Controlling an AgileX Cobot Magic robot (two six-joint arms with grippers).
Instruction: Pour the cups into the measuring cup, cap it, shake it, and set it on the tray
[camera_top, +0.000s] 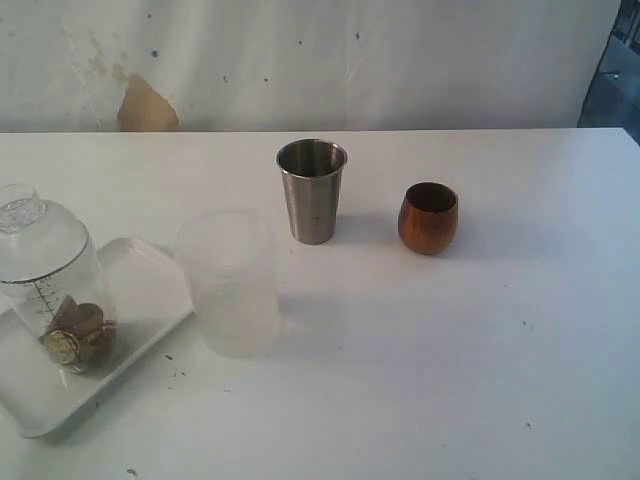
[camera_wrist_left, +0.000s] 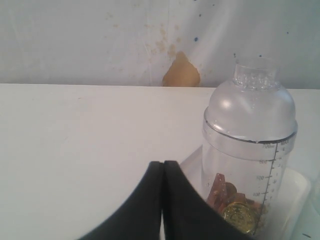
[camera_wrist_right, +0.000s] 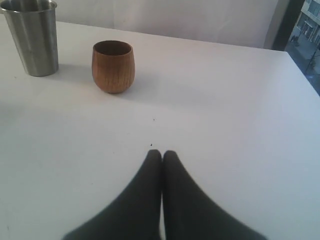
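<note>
The steel tumbler (camera_top: 311, 190) (camera_wrist_right: 31, 37) and the wooden cup (camera_top: 428, 217) (camera_wrist_right: 113, 66) stand upright side by side at the back middle of the table. The measuring cup (camera_top: 52, 285) (camera_wrist_left: 248, 150) stands upright on the white tray (camera_top: 140, 290) (camera_wrist_left: 300, 187) at the far left. A domed clear lid sits on it, and brown pieces and a gold coin lie in its bottom. My left gripper (camera_wrist_left: 163, 163) is shut and empty, just short of the tray. My right gripper (camera_wrist_right: 162, 152) is shut and empty over bare table, short of the wooden cup. Neither gripper appears in the exterior view.
A frosted translucent cup (camera_top: 228, 285) stands between the tray and the steel tumbler. A wall with a brown stain (camera_top: 146, 106) rises behind the table. The table's right edge shows in the right wrist view.
</note>
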